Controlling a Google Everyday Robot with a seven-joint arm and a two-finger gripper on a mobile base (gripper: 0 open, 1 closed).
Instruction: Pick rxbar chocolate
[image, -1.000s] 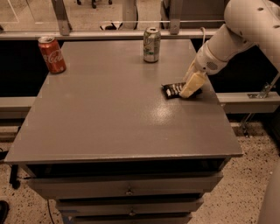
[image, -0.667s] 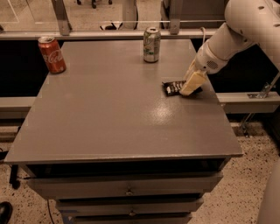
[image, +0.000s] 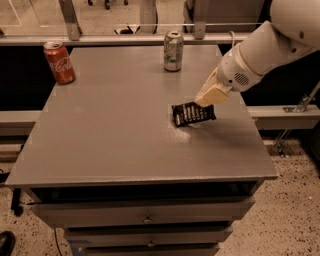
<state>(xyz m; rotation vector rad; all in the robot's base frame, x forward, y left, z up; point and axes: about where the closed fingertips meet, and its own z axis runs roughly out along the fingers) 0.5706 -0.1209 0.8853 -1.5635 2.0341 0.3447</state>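
The rxbar chocolate is a flat black bar with white lettering, at the right middle of the grey table. It is tilted, its face turned toward the camera and its upper right edge raised. My gripper comes down from the upper right on the white arm. Its beige fingers are closed on the bar's upper right edge. The bar's lower edge is at or just above the table top.
A red cola can stands at the table's far left corner. A pale green-white soda can stands at the far middle. The table's right edge lies close to the bar. Drawers are below the front edge.
The gripper has shifted slightly left and the bar, which lay flat under the fingers, is now tipped up and shows more of its face.
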